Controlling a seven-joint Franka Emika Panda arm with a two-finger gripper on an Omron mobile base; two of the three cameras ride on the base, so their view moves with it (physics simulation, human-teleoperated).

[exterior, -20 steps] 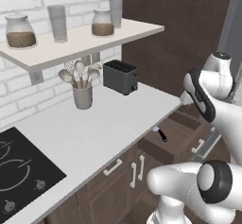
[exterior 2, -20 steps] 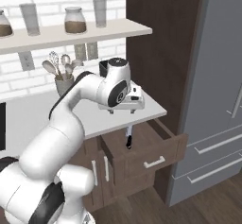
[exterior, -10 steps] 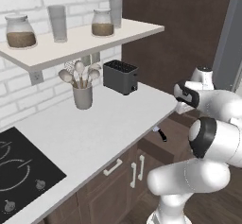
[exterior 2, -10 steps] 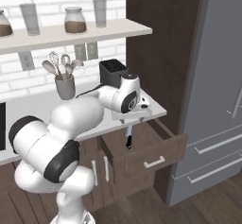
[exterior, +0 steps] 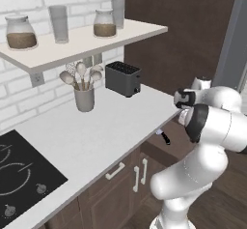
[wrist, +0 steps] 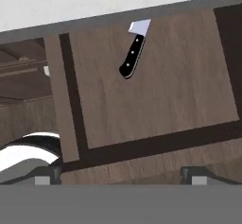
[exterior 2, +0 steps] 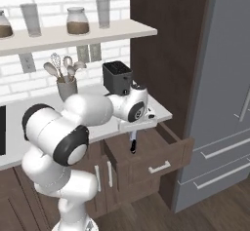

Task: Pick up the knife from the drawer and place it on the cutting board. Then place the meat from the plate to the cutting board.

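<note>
The knife (wrist: 132, 55) lies on the floor of the open drawer (wrist: 156, 105). Its black handle points toward me, and its silver blade runs under the counter edge, which hides most of it. My gripper (wrist: 120, 178) hangs above the drawer with its fingertips (wrist: 47, 176) wide apart, open and holding nothing, well short of the knife. In the right base view my gripper (exterior 2: 138, 129) hovers over the pulled-out drawer (exterior 2: 163, 153), just above the dark knife handle (exterior 2: 132, 144). The handle (exterior: 164, 137) also shows below the counter edge. The cutting board, the plate and the meat are out of view.
A black toaster (exterior: 122, 78) and a utensil holder (exterior: 84, 97) stand on the pale counter (exterior: 96, 131). A shelf (exterior: 82, 42) with jars hangs above it. The stove (exterior: 19, 170) is at the left and a tall grey fridge (exterior 2: 224, 93) at the right.
The arm has folded lower and the hand has sunk a little over the open drawer. The jaws have stayed open and the knife has not moved.
</note>
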